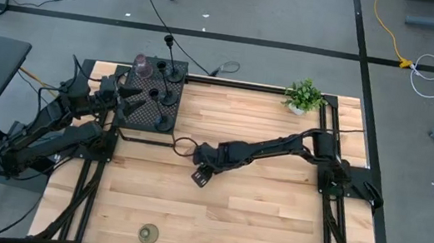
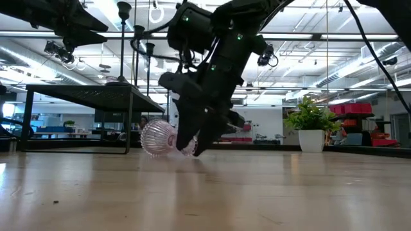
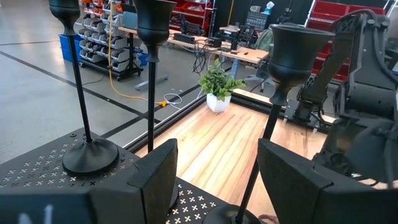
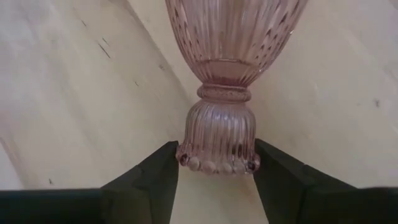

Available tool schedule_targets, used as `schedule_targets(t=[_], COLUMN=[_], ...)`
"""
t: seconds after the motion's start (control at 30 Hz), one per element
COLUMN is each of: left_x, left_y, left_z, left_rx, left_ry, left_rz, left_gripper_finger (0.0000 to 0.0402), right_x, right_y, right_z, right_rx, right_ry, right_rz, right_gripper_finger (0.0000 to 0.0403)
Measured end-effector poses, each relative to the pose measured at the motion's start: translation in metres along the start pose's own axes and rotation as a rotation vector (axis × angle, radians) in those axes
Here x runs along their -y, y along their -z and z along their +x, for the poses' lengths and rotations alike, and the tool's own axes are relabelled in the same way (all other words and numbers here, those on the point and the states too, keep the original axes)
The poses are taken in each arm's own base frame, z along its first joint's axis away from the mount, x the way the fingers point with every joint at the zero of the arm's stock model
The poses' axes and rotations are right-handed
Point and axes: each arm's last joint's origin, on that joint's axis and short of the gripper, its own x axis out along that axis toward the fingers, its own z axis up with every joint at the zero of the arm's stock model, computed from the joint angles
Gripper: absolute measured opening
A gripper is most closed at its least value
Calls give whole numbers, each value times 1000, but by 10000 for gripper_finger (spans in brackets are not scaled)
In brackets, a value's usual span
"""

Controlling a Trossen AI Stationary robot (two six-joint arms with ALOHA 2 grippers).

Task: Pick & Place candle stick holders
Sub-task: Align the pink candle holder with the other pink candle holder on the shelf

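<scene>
A pink ribbed glass goblet (image 2: 157, 138) lies on its side on the wooden table near the middle, its bowl (image 1: 183, 145) toward the mesh box. My right gripper (image 4: 217, 186) is shut on its foot. Three thin black stems (image 3: 81, 81) (image 3: 152, 68) (image 3: 277, 87) stand by their round bases on the black mesh box (image 1: 153, 96), with a second pink goblet (image 1: 142, 67) at its far left corner. My left gripper (image 3: 217, 180) hovers open over the box among the stems and touches nothing. An olive-gold round holder (image 1: 150, 233) sits near the table's near edge. My right gripper pinches the goblet's ribbed, beaded foot (image 4: 217, 146) between its two fingers, one on each side of the foot. The fingers (image 2: 192, 138) come from the table's right, slanting down, in line with the goblet's axis. The goblet lies on its side, its bowl (image 2: 154, 144) on the table.
A small green potted plant (image 1: 304, 95) stands at the table's far right. The mesh box stands raised on legs (image 2: 128, 119) at the far left. Bare wood (image 1: 254, 219) lies between the goblet and the near edge.
</scene>
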Motion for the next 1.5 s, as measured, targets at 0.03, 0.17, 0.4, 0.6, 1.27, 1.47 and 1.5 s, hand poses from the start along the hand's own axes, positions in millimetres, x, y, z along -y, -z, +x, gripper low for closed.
schedule_targets(t=[0.03,0.17,0.4,0.6,1.27,1.47,1.5], left_x=[0,0,1,0,1,1,1], left_y=[0,0,0,1,1,1,1], left_z=[0,0,0,0,0,0,0], left_rx=[0,-2,-2,-10,-16,-16,-17], left_ry=[0,16,19,18,40,40,43], left_rz=[0,0,0,-2,-5,-8,-11], left_gripper_finger=[225,225,225,225,224,224,224], right_x=[-1,-1,2,0,-1,-1,-1], right_y=[-1,-6,-2,0,-14,-31,-33], right_z=[-2,-7,-6,-6,-59,-57,-58], right_rx=[15,46,7,-48,134,262,285], right_ry=[-2,-10,13,-39,71,10,11], right_rz=[-1,5,26,-6,-208,-197,-195], right_gripper_finger=[192,199,177,107,25,23,22])
